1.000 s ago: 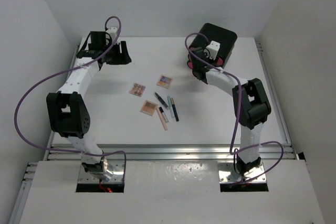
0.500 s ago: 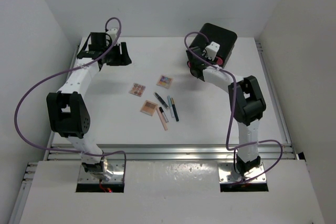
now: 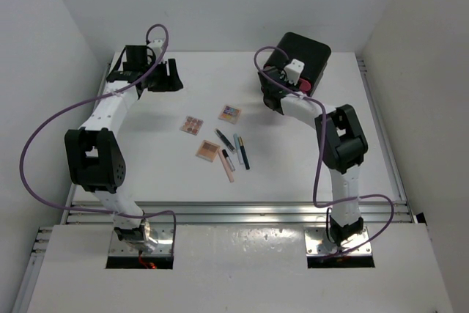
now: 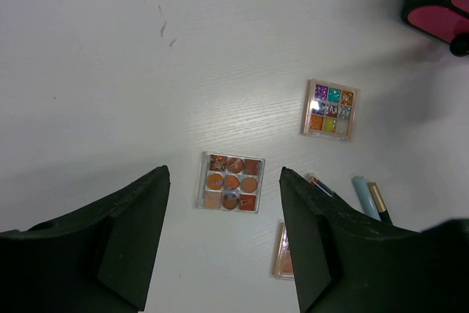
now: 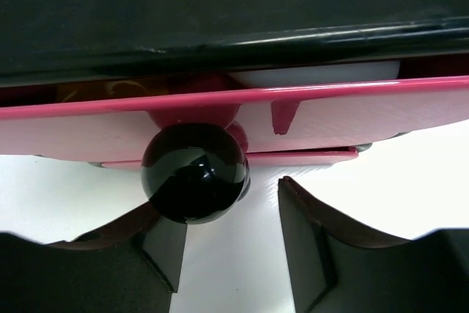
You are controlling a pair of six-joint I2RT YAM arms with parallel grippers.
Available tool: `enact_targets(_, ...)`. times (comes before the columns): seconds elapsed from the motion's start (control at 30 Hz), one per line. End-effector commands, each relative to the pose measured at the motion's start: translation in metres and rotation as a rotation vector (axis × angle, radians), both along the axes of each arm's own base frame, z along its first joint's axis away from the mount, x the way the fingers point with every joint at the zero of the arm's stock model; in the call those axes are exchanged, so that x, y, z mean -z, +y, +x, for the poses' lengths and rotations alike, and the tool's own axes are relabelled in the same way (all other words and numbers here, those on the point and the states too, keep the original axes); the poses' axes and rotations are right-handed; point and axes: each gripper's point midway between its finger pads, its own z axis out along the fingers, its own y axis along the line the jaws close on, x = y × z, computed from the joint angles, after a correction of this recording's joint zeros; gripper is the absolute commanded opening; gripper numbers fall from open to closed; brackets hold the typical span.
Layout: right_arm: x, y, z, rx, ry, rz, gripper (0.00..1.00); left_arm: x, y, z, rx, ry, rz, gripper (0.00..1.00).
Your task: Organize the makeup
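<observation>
The brown palette (image 4: 231,182) shows orange-tan rounds, the glitter palette (image 4: 330,110) rainbow squares; the black box (image 3: 311,49) has pink drawers (image 5: 330,119) and glossy black knobs (image 5: 194,171).

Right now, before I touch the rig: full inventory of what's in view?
palettes: 3, square, orange-brown, multicolour and peach, mid-table, apart
pencils and tubes: about 5, black, pale-blue and peach, bunched just right of the palettes
box: 1, black with pink drawers, far-right corner
knobs: 2, glossy black, on pink drawer fronts
table: 1, white
left gripper: open, empty, far left
right gripper: open, at a knob
</observation>
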Motion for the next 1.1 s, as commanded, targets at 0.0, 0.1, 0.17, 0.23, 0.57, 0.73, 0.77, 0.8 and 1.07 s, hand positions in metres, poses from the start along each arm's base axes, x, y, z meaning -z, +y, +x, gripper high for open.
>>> enact_targets(0.0,-0.020,0.004,0.015,0.025,-0.084,0.004,0.48,-0.007,0.004,0.005,-0.001,-0.033,-0.010,0.67)
enact_targets(0.1,-0.019,0.005,0.018,0.016,-0.088,-0.001,0.41,-0.007,0.004,0.005,-0.001,-0.033,-0.010,0.67)
enact_targets(0.17,-0.022,0.006,0.016,0.016,-0.090,-0.010,0.37,-0.007,0.004,0.005,-0.001,-0.033,-0.010,0.67)
enact_targets(0.23,-0.022,0.006,0.016,0.021,-0.095,-0.011,0.30,-0.003,0.003,0.003,0.006,-0.024,-0.015,0.67)
enact_targets(0.57,-0.027,0.012,0.001,0.006,-0.094,-0.034,0.00,-0.003,0.003,0.003,0.006,-0.024,-0.015,0.67)
enact_targets(0.73,-0.028,0.012,-0.010,-0.009,-0.085,-0.047,0.00,-0.003,0.003,0.003,0.006,-0.024,-0.015,0.67)
enact_targets(0.77,-0.026,0.017,-0.014,-0.020,-0.081,-0.046,0.00,-0.003,0.003,0.003,0.006,-0.024,-0.015,0.67)
enact_targets(0.8,-0.025,0.018,-0.016,-0.026,-0.076,-0.043,0.00,-0.003,0.003,0.003,0.006,-0.024,-0.015,0.67)
enact_targets(1.07,-0.028,0.021,-0.017,-0.034,-0.088,-0.038,0.43,0.000,0.001,0.001,0.013,-0.015,-0.021,0.67)
